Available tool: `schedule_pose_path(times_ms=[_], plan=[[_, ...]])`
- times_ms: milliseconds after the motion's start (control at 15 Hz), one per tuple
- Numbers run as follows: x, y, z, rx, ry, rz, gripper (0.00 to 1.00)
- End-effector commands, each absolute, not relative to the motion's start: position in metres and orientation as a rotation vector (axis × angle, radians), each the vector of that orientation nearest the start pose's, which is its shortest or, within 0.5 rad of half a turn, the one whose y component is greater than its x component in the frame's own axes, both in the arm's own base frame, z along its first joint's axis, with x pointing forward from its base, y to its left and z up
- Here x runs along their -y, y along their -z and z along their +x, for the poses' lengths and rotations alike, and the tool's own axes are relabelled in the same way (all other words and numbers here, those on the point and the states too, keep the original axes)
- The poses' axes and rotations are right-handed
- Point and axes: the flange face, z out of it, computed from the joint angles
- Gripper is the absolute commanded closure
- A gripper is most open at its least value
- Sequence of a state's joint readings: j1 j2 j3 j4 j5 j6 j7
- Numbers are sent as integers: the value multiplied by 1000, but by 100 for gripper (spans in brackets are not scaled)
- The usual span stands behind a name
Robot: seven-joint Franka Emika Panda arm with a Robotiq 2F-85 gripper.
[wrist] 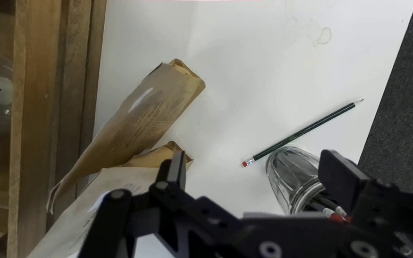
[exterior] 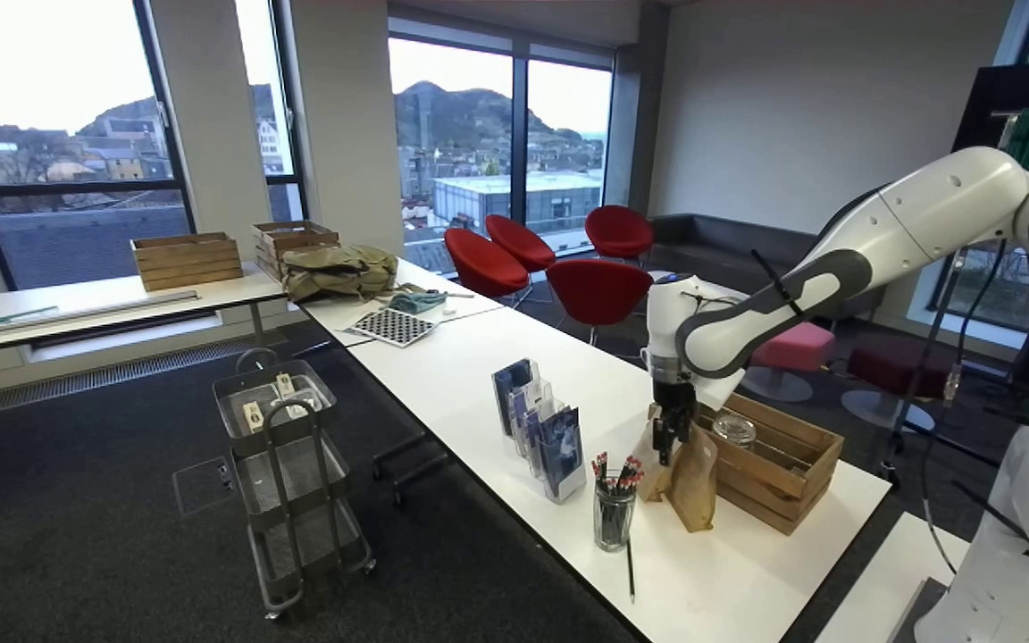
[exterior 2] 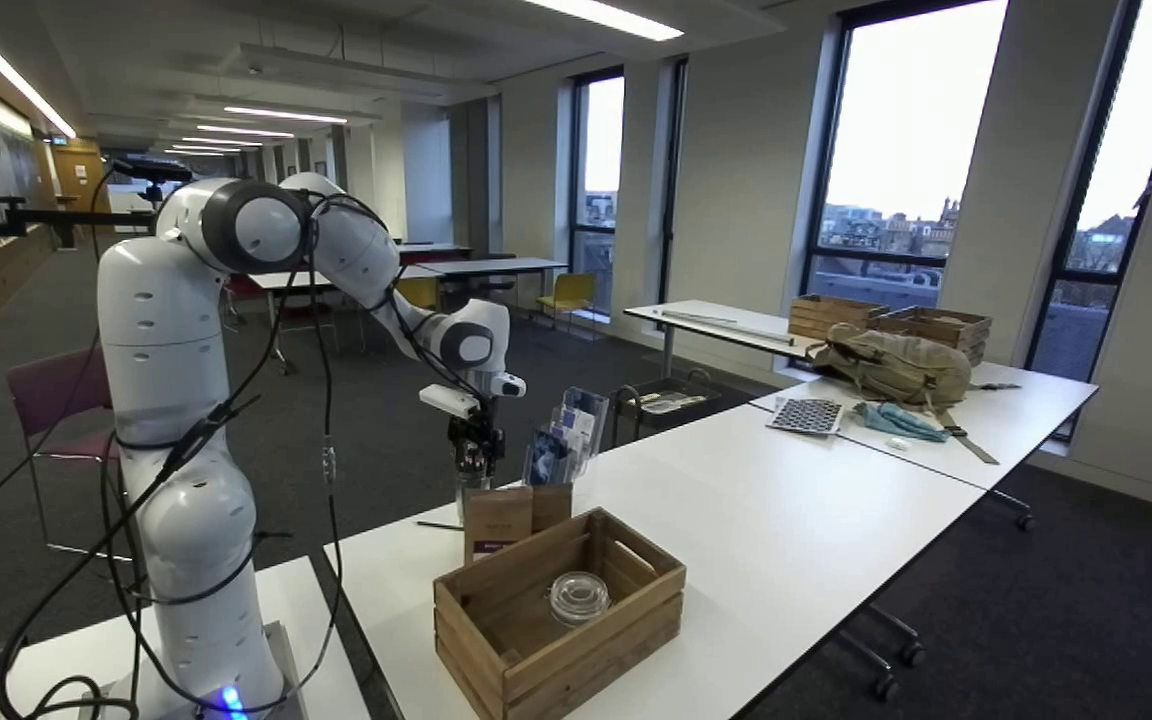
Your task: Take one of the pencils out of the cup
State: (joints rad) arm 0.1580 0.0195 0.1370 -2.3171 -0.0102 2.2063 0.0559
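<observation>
A long white table (exterior 2: 776, 530), smooth-topped, spread under the work, with the glossy, rounded robot arm (exterior: 934, 210) bent over it. A wooden crate (exterior 2: 596, 650), box-shaped, with slatted, grainy walls, stood on the table, and near it two creased brown paper bags (wrist: 149, 111) stood side by side. The black gripper (wrist: 256, 171) pointed down between the bags and the cup (wrist: 292, 175), its fingers (wrist: 335, 175) spread wide with nothing held. The coming move turned on an offset: in the wrist view the bags lay toward one finger and the cup toward the other, its mouth partly hidden by that finger, so the gripper was not centred over it. The cup was clear, faceted glass, upright. The pencils (exterior: 629, 473) stood bunched in it, thin and straight, red ends up, their long axes steep and roughly in line with the downward-pointing gripper; reaching one would likely call for a sideways shift. One loose pencil (wrist: 303, 132), dark and sharpened, lay flat just beside the cup's foot, so the task might already have been met; whether pencil and glass touched could not be told. Its red eraser (wrist: 244, 164) sat in a shiny metal band, away from the table edge.
</observation>
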Motion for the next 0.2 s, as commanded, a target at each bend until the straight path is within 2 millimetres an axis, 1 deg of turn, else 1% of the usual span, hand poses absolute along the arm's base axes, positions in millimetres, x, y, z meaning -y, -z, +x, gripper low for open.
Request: schedule_pose_path(times_ms=[0, 133], plan=[[-143, -321, 475, 386, -210, -3139, 0], [-143, -318, 475, 385, -219, -3139, 0]])
